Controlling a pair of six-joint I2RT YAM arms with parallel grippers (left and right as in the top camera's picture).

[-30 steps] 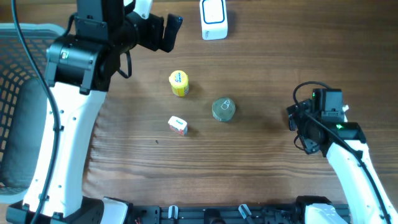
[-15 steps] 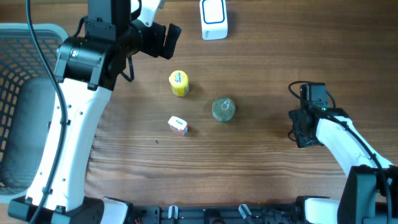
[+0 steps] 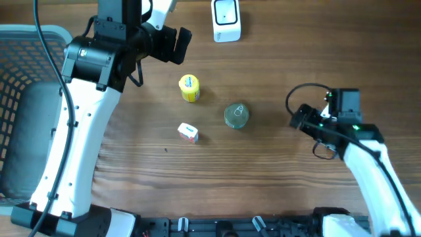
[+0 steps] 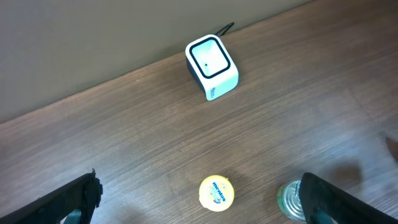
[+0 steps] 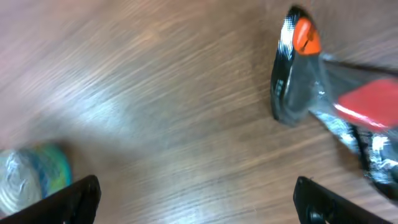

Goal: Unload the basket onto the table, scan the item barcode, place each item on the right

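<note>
— Four goods lie on the table (image 3: 276,197) in front of you. Which is nearest?
— The small white carton (image 3: 188,133). The green can (image 3: 236,115) sits just beyond it, to the right. Your right gripper (image 3: 299,118) hovers near that can, jaws spread, empty.
— And farther out?
— The yellow tub (image 3: 189,87), then your left gripper (image 3: 177,41), spread wide, holding nothing. The scanner (image 3: 226,20) stands at the far edge.

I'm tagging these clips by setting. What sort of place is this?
Probably a mock shop checkout: a white barcode scanner on a wooden table, a basket, and small groceries like a tin can.
</note>
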